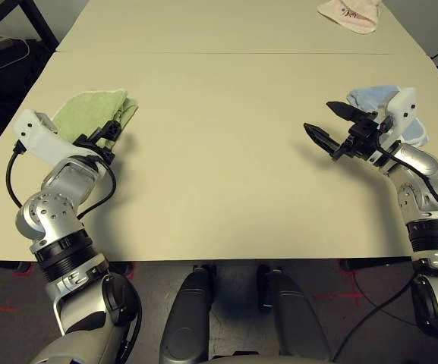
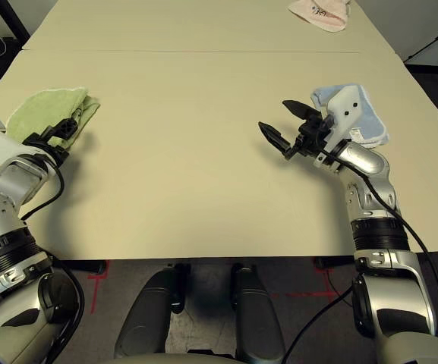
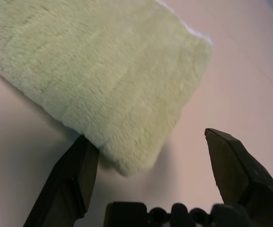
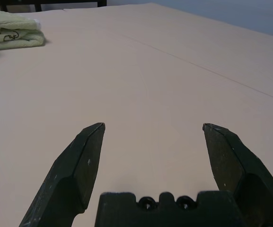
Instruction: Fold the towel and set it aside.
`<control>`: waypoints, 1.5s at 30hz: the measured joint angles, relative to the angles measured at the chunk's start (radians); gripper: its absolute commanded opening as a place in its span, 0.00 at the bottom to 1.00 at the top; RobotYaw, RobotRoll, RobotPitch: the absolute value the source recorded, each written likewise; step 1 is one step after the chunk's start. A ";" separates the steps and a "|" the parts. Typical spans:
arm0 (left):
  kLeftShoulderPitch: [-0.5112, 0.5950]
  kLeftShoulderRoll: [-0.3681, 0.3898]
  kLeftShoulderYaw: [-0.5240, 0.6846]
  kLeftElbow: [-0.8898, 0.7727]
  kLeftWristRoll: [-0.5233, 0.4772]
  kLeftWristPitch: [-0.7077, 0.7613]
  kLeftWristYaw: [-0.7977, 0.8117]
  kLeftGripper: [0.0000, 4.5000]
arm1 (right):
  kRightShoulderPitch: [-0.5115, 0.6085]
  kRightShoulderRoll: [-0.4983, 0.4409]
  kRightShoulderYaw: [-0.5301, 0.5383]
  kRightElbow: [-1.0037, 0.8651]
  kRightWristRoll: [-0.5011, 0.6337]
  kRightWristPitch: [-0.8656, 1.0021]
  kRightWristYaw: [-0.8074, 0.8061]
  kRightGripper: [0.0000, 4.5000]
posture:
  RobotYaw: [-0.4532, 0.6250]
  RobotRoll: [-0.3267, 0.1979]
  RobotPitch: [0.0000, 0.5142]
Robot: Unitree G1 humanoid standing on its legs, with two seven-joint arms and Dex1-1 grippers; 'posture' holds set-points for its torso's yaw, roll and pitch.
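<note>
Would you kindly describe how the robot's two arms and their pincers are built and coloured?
Both arms are jointed silver metal segments with black ribbed collars. Each wrist carries a white plastic housing, and a loose black cable loops along each forearm. The left pincer and the right pincer each have two matte black, wedge-shaped fingers tapering to blunt tips, rising from a black base with small round holes.

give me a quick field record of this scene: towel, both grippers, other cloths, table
towel: light green towel, folded, lying on the table's left side
left gripper: left gripper open, at the towel's near corner, not gripping it
right gripper: right gripper open, empty, above bare table on the right
other cloths: light blue towel behind the right gripper; pink cloth at the far right
table: beige table, seam running across the far part
task state: towel looks folded and set aside
</note>
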 measured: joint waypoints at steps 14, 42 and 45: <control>0.054 0.319 0.030 -0.168 -0.163 0.341 -0.103 1.00 | -0.005 0.003 0.005 0.015 0.000 -0.014 -0.001 1.00 | 0.53 0.62 0.36; -0.133 0.007 -0.515 0.435 0.510 -0.930 -0.502 1.00 | -0.023 0.149 -0.080 -0.011 -0.109 0.063 -0.544 1.00 | 0.47 0.62 0.36; -0.147 -0.002 -0.502 0.512 0.540 -1.007 -0.477 1.00 | -0.016 0.182 -0.108 0.032 -0.113 -0.056 -0.591 1.00 | 0.46 0.62 0.37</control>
